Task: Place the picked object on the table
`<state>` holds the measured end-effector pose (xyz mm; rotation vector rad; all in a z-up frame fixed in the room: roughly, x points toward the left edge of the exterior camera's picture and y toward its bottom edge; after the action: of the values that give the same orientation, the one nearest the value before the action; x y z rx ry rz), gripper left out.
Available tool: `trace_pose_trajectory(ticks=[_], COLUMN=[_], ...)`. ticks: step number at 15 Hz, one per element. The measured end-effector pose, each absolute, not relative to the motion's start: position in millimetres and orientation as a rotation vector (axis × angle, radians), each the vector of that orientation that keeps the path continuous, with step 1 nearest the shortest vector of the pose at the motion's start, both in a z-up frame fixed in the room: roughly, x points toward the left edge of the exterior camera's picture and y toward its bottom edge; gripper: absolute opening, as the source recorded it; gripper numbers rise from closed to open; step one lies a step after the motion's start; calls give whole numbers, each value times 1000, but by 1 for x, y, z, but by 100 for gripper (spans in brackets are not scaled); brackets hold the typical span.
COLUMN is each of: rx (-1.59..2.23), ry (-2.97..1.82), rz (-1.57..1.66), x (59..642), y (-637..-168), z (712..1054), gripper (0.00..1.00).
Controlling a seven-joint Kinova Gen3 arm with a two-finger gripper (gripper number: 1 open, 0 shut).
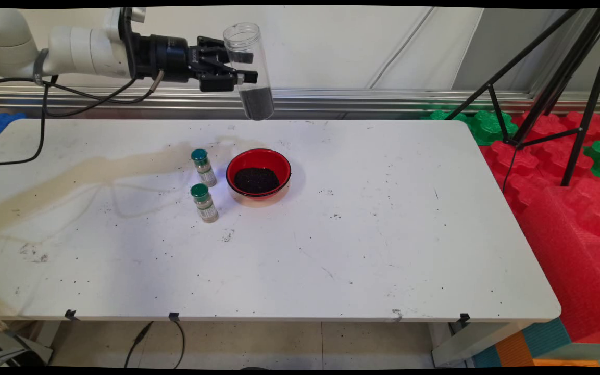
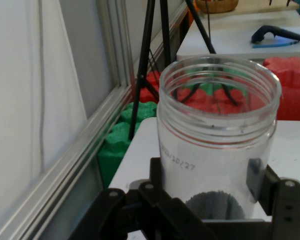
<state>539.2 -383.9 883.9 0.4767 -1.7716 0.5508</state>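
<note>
Main view shows the gripper (image 1: 233, 69) grasping a clear jar (image 1: 249, 70) with dark grains, high above the tabletop (image 1: 383, 234), behind the red bowl (image 1: 258, 173).

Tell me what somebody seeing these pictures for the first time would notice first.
Probably the clear plastic jar held high over the table's far edge, the gripper with its jaws shut on it, open mouth up and dark grains settled in its bottom. Next, the red bowl of dark grains near the middle of the white table, with two small green-capped bottles standing just left of it.
</note>
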Motion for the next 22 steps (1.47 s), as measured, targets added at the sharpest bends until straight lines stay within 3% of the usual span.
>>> trace_pose_trajectory(ticks=[10,22], rx=[490,383], ry=[-1726,-1748], rz=[394,266], x=[520,497], y=[-345,-292], z=[879,832], gripper=[0,0])
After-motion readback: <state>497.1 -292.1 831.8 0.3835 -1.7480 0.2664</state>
